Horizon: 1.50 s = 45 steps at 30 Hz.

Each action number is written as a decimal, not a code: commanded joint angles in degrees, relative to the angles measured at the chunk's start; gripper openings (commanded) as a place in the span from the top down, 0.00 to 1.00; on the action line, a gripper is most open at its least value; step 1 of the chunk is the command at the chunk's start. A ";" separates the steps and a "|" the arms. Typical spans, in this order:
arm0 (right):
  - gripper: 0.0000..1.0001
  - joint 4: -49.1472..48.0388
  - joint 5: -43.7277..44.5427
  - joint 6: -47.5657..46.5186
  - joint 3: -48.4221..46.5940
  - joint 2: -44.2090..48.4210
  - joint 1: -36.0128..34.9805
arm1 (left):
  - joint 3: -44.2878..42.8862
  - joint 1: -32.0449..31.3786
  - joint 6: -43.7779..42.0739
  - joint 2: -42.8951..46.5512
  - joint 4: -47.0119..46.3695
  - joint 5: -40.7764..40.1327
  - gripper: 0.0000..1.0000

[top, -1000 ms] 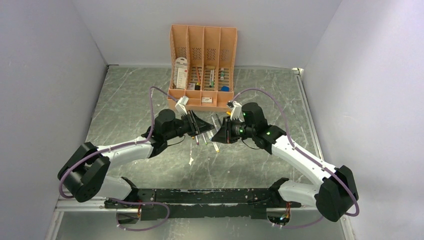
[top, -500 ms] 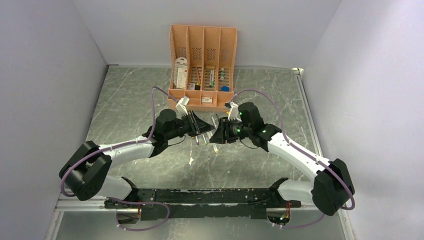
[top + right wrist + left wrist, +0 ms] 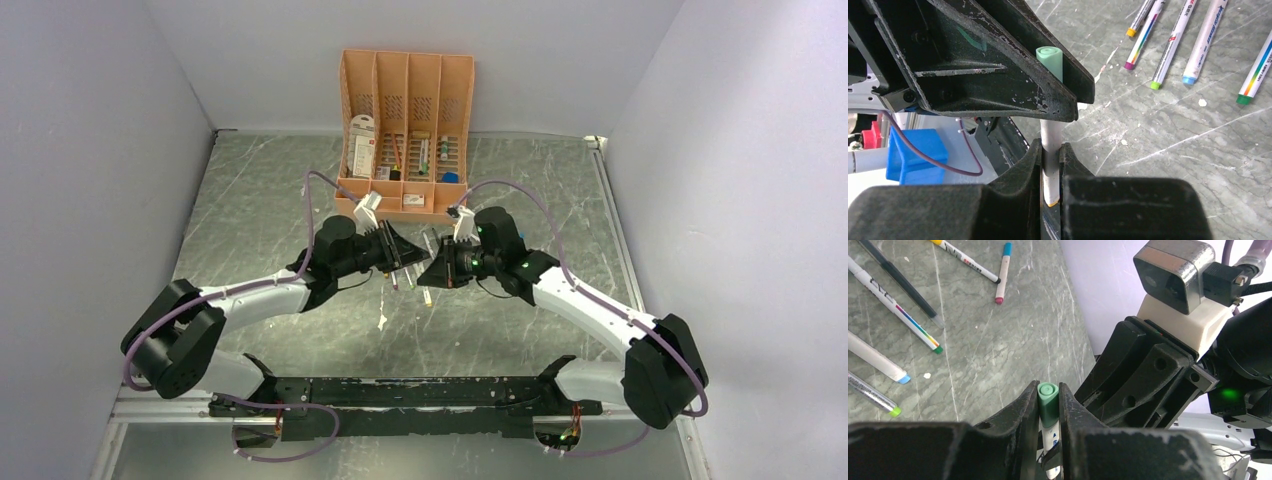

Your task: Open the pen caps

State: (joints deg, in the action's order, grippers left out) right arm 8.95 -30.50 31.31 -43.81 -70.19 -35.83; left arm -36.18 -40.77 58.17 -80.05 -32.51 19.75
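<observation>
Green cap matt plastic; table glossy, marbled; fingers scuffed black plastic.

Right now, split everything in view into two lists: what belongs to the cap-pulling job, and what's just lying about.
Job: green cap, in the left gripper; its pen, in the right gripper; other pens on the table.
Lying about: orange organiser; card packets in it.

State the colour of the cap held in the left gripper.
Green; the cap shows best in the left wrist view.
</observation>
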 commanded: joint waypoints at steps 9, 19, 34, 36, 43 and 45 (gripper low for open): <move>1.00 -2.67 -0.65 3.30 5.08 3.98 -2.89 | -7.11 0.30 -6.59 -0.18 4.83 -5.35 0.81; 1.00 -4.74 1.50 7.81 10.75 8.65 -7.78 | -10.85 6.16 -8.29 -1.66 6.40 -5.27 0.81; 1.00 0.02 8.76 7.86 10.04 10.12 -12.40 | -13.27 18.21 -11.56 0.00 13.61 -3.62 0.80; 1.00 3.83 11.63 5.13 6.60 8.00 -12.34 | -13.05 18.60 -13.01 1.76 17.30 -3.96 0.80; 1.00 12.80 24.16 -3.59 -7.44 -4.80 -11.50 | -9.44 18.97 -15.34 8.93 26.17 -5.67 0.79; 1.00 13.61 26.82 -5.44 -10.87 -9.43 -11.18 | -8.76 19.02 -15.68 10.34 27.62 -5.78 0.79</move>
State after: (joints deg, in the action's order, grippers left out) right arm 17.76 -12.25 32.03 -48.64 -73.06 -47.66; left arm -46.65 -22.17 44.88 -72.90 -10.09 15.55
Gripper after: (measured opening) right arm 0.064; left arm 0.248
